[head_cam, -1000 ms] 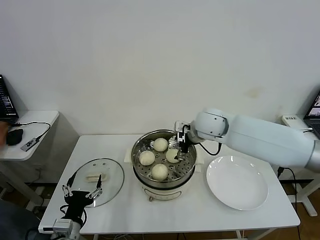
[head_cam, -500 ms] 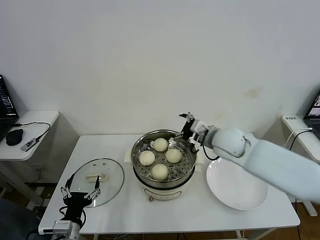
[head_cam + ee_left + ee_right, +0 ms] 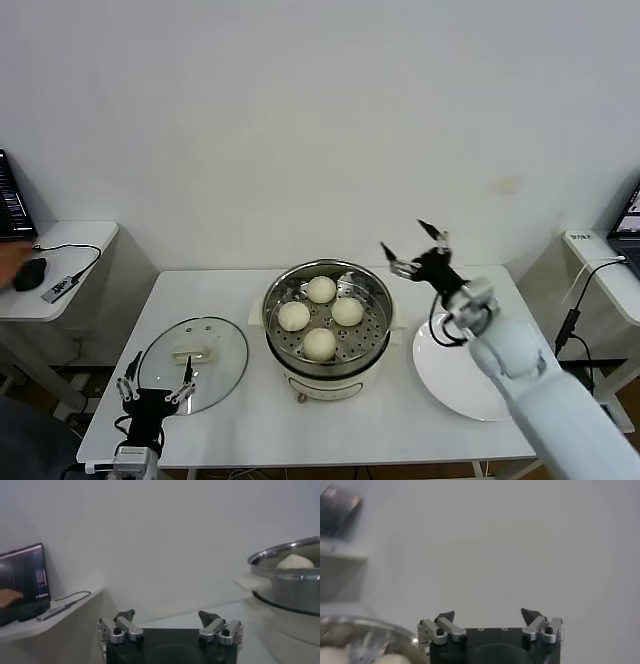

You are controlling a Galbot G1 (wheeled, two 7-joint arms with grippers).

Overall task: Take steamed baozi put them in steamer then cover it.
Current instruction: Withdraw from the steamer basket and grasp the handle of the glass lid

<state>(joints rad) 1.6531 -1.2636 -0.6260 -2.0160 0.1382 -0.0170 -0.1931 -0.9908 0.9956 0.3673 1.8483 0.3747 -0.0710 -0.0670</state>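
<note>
Four steamed baozi (image 3: 320, 316), all inside one steamer (image 3: 375, 345). One cover (image 3: 193, 350), one white plate (image 3: 470, 385), both on one tabletop (image 3: 250, 430). Two hands: left hand (image 3: 154, 378), right hand (image 3: 415, 250), each empty, fingers spread.

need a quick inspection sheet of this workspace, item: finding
surface: white table, bare patches around the items
job's things: four cream-white steamed baozi in the round steel perforated steamer; clear glass cover flat on the table to its left, not on it
clutter: white round plate, nothing on it
grippers: right gripper open, raised between steamer and plate; left gripper open, low by the cover
cables: black cable on the side desk
surroundings: white wall; side desk with black mouse
</note>
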